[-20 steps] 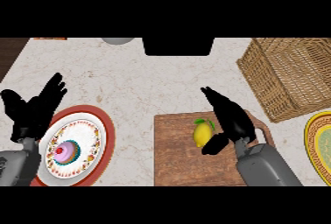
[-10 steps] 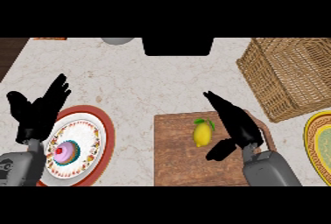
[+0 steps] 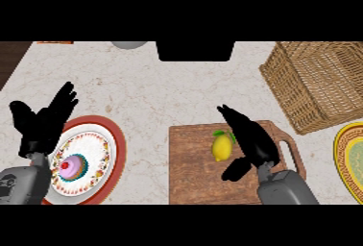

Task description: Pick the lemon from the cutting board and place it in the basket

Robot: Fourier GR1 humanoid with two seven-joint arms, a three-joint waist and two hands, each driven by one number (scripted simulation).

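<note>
Nearest you, your right hand (image 3: pixel 251 141) sits over the cutting board (image 3: pixel 195 163), fingers straight and spread, thumb hanging down, just right of the lemon (image 3: pixel 222 147) lying mid-board. Your left hand (image 3: pixel 42 125) rests open by the plate (image 3: pixel 89 166) with a cupcake (image 3: pixel 73 165). Bare counter (image 3: pixel 177 91) runs beyond, and the basket (image 3: pixel 319 81) sits far right, past the board's corner.

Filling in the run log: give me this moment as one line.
stage: pre-grasp | right hand: open, beside lemon on cutting board | left hand: open, resting by plate | basket: no lemon inside
</note>
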